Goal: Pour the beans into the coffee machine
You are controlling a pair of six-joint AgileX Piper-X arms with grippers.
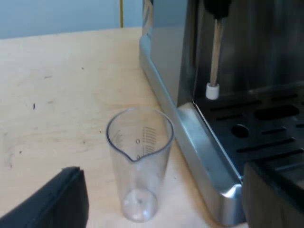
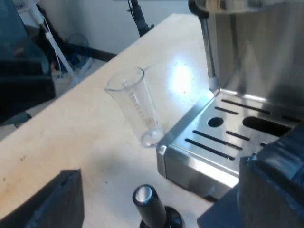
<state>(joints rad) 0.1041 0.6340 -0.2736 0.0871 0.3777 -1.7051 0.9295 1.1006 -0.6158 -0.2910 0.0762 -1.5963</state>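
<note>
Measuring glass (image 1: pixel 139 166), seemingly empty, stands upright on the table (image 1: pixel 57 95) just beside the espresso machine (image 1: pixel 166 57), before the left gripper (image 1: pixel 164 197), spread and empty; right gripper (image 2: pixel 161 194), likewise spread, hovers above the tamper (image 2: pixel 149 206); grasping step apparently pending, needing centred closure round the glass.

I'd call this a lab or test room, not a kitchen. The espresso machine (image 2: pixel 223 142) sits on a plain pale worktable (image 1: pixel 57 85), scuffed and speckled, with a bare blue-grey wall (image 1: pixel 57 16) behind it. Past the table's edge I see black stand legs (image 2: pixel 140 21), white poles (image 2: pixel 53 47) leaning, and loose gear heaped by a dark box (image 2: pixel 23 85).
</note>
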